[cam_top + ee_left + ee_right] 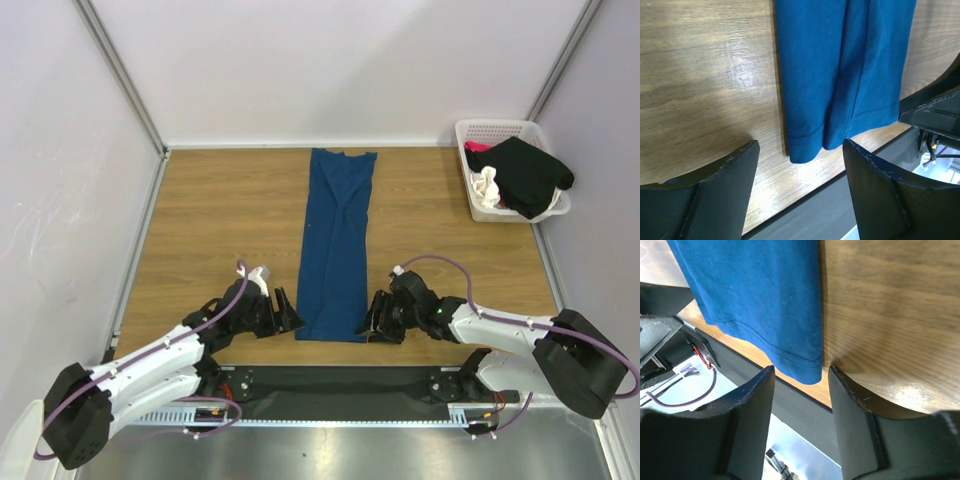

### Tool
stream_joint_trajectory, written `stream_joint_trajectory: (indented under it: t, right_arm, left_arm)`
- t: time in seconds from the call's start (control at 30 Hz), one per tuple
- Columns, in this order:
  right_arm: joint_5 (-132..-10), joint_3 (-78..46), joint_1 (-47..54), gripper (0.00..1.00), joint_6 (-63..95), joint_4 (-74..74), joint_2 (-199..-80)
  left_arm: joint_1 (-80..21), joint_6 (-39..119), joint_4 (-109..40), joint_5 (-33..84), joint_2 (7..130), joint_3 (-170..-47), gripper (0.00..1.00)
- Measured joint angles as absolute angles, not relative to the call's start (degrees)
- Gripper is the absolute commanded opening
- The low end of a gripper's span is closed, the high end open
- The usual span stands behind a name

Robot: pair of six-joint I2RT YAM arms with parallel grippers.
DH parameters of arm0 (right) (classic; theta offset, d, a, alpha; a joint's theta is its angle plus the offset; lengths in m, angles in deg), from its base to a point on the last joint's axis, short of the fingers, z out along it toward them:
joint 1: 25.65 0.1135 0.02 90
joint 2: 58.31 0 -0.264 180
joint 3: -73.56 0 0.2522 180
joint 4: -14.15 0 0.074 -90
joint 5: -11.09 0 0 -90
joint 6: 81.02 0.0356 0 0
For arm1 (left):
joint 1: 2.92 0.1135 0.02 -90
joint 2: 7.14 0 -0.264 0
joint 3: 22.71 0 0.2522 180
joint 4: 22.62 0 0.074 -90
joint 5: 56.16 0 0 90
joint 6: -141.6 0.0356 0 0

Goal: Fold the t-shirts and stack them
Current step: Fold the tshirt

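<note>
The dark blue t-shirt (pixel 336 245) is laid out flat down the middle of the bench (pixel 220 220). It's folded in lengthwise into one long narrow strip, neck end at the far side and hem right by the near edge. A few soft creases are seen running along it, otherwise it's pretty tidy.

The left claw (pixel 288 312) is parked low just beside the hem's left corner and is spread wide. In the left wrist view that corner is framed between the two fingers (pixel 715 185), with nothing pinched. The right claw (pixel 375 318) is set just beside the hem's right corner, also parted but with a narrower gap. In the right wrist view the stitched corner is seen sitting in that gap. Whether the cloth is actually touched by either claw can't be told from these views.

Off in the far right corner, well apart from the blue one, a white lattice basket (pixel 462 130) is found. A black t-shirt (pixel 530 175) is draped over its rim, with a cream-white t-shirt (pixel 487 187) and a bit of pink cloth (pixel 477 147) tucked in beside it.
</note>
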State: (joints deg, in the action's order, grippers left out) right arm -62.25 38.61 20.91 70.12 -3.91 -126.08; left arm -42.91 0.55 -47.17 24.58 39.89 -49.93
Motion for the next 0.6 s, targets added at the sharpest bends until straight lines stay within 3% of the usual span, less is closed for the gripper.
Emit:
stream_joint_trajectory:
  t: [0.33,0.6]
  right_arm:
    - [-62.8,39.3,22.0,0.45,72.1,0.1,-128.1]
    - [-63.7,39.5,22.3,0.28,72.2,0.8,-129.2]
  left_arm:
    - [-46.0,-0.1,-46.0,25.9,42.0,-50.2,0.70]
    - [-48.0,-3.0,-50.1,28.2,39.3,-49.8,0.54]
